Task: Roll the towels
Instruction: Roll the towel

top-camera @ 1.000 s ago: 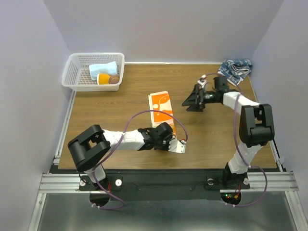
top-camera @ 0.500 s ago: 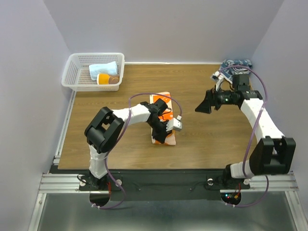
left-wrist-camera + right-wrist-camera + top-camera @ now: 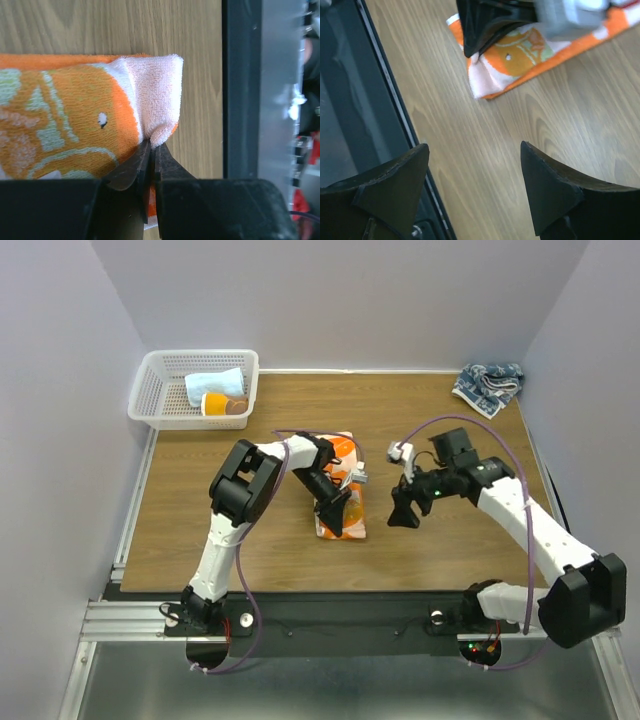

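The white and orange print towel [image 3: 340, 480] lies mid-table as a long folded strip, its near end turned over. My left gripper [image 3: 333, 517] is shut on that near end; in the left wrist view the fingertips pinch the towel's white corner [image 3: 159, 100], gripper [image 3: 154, 148]. My right gripper [image 3: 403, 513] is open and empty, hovering just right of the towel's near end. In the right wrist view the towel [image 3: 520, 55] lies ahead of the open gripper [image 3: 475, 152]. The dark-blue-and-white towel [image 3: 488, 385] lies crumpled in the far right corner.
A white mesh basket [image 3: 150, 400] at the far left corner holds a light blue cloth [image 3: 213, 385] and an orange cup [image 3: 216, 403]. The table's near edge with a black rail runs just below the towel's end [image 3: 380, 90].
My left gripper turned while staying closed on the towel's near end. My right arm came from the far right down toward the towel.
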